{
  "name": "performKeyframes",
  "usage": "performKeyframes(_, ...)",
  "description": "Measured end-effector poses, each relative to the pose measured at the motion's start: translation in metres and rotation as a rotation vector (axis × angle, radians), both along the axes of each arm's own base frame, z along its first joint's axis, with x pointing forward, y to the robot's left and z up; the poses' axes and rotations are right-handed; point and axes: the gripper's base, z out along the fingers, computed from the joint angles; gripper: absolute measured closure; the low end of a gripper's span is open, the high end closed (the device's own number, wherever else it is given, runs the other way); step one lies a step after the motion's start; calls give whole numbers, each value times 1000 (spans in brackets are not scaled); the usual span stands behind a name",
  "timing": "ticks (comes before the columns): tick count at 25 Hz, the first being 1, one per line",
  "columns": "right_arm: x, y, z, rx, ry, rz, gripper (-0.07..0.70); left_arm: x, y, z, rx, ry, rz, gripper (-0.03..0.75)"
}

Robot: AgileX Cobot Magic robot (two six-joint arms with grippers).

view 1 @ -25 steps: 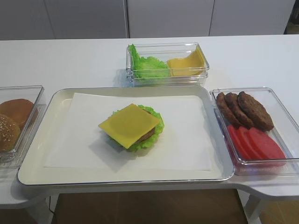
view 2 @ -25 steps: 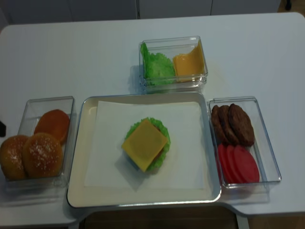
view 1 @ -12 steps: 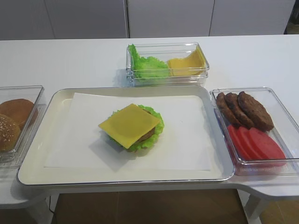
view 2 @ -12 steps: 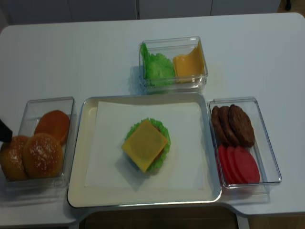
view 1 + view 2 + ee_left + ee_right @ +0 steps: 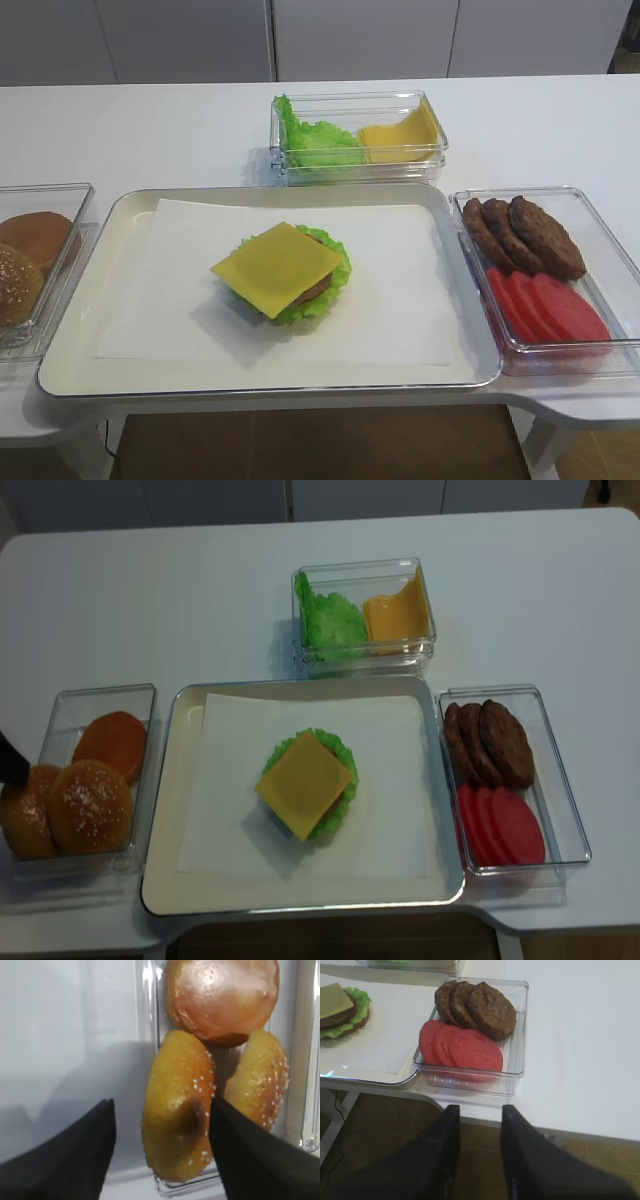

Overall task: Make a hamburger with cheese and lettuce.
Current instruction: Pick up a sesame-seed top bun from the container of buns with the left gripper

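Exterior high view: the hamburger (image 5: pixel 285 272) sits unfinished on the tray's paper (image 5: pixel 400 300), square yellow cheese (image 5: pixel 276 268) over patty and ruffled lettuce (image 5: pixel 332 280), well right of the left gripper (image 5: pixel 160 1155), whose parted jaws straddle a sesame bun (image 5: pixel 177 1105). Right gripper (image 5: pixel 477 1115) is open, hamburger far to its upper left.

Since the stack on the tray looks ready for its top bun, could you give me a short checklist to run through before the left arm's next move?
1. Left gripper jaws straddle a sesame bun: ok.
2. Jaws closed on that bun: not ok, gaps show on both sides.
3. Cheese lies flat on the patty, over the lettuce: ok.
4. Tray around the stack unobstructed: ok.
5. Right gripper back off the table edge, holding nothing: ok.
6. Neighbouring buns will stay put: cannot tell.
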Motion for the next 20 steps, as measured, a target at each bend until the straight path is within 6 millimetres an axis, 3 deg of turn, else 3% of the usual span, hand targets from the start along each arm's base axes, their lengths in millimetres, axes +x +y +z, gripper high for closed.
performKeyframes(10, 0, 0, 0, 0, 0, 0, 416, -5, -6, -12, -43, 21, -14, 278)
performKeyframes(20, 0, 0, 0, 0, 0, 0, 416, -5, -7, -11, -46, 8, -32, 386)
